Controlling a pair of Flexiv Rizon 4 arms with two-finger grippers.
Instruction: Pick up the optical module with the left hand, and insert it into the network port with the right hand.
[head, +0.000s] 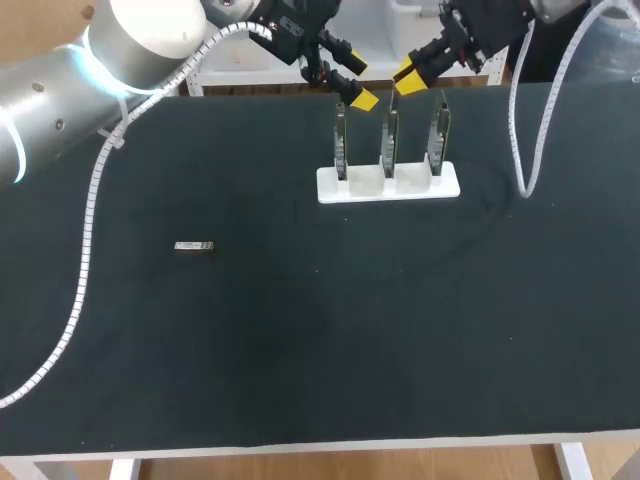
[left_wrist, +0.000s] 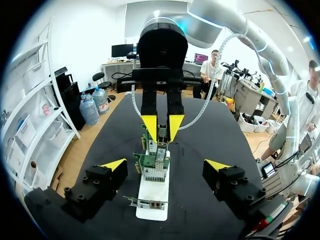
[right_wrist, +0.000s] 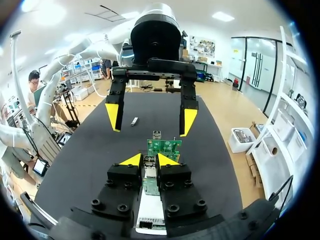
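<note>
Left gripper (head: 362, 83) fingers (left_wrist: 115, 164) stood wide apart and empty, hovering above a white holder (head: 388, 185) of three upright circuit boards (head: 341, 140) near the twelve o'clock edge of the table (head: 300, 350). Right gripper (head: 408, 78) hung over the middle board (head: 391, 135). Whether it pinched anything could not be told. An optical module (head: 194, 246) lay flat toward eight o'clock from the holder, well apart, untouched. Its pickup and insertion both appeared still to do.

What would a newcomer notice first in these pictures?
Three upright circuit boards stand in a white holder at the far side, with the left gripper, fingers wide open, and the right gripper close to their tops. A small optical module lies alone farther left.
</note>
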